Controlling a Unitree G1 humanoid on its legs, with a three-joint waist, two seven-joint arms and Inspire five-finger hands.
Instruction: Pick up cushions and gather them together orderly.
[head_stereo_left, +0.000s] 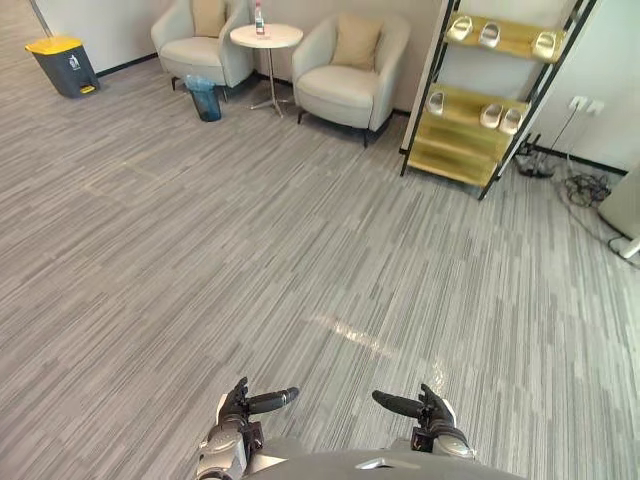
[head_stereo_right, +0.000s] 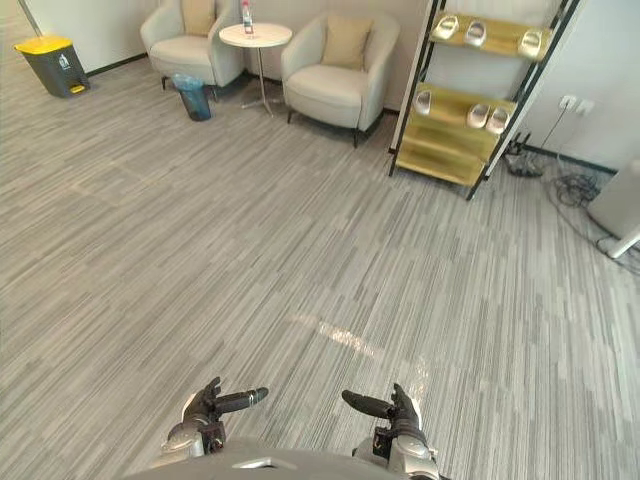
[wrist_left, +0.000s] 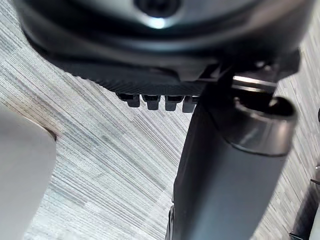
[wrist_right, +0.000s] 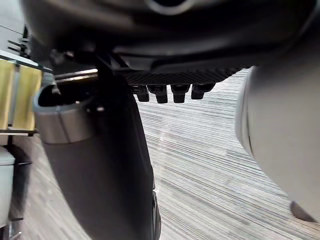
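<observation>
- Left eye view: my left hand (head_stereo_left: 243, 404) and right hand (head_stereo_left: 426, 408) sit low and close in front of me, holding nothing, thumbs pointing toward each other. The cushions lie far ahead of both: one (head_stereo_left: 209, 16) on the left armchair (head_stereo_left: 190, 52), one (head_stereo_left: 356, 42) on the right armchair (head_stereo_left: 345, 90), each propped upright against the backrest and well apart, a round side table (head_stereo_left: 266, 38) between the chairs. So they sit separate, not gathered. The right-chair cushion lies nearly straight ahead; I judge neither hand clearly nearer.
- Right eye view: open grey carpet floor (head_stereo_right: 300, 230) runs from my hands to the chairs; a wooden shelf rack (head_stereo_right: 470, 110) stands off my right hand's side.
- Left wrist view: my fingers (wrist_left: 152, 101) hang relaxed, empty, over carpet.
- Right wrist view: fingers (wrist_right: 172, 92) likewise loose, gripping nothing.
</observation>
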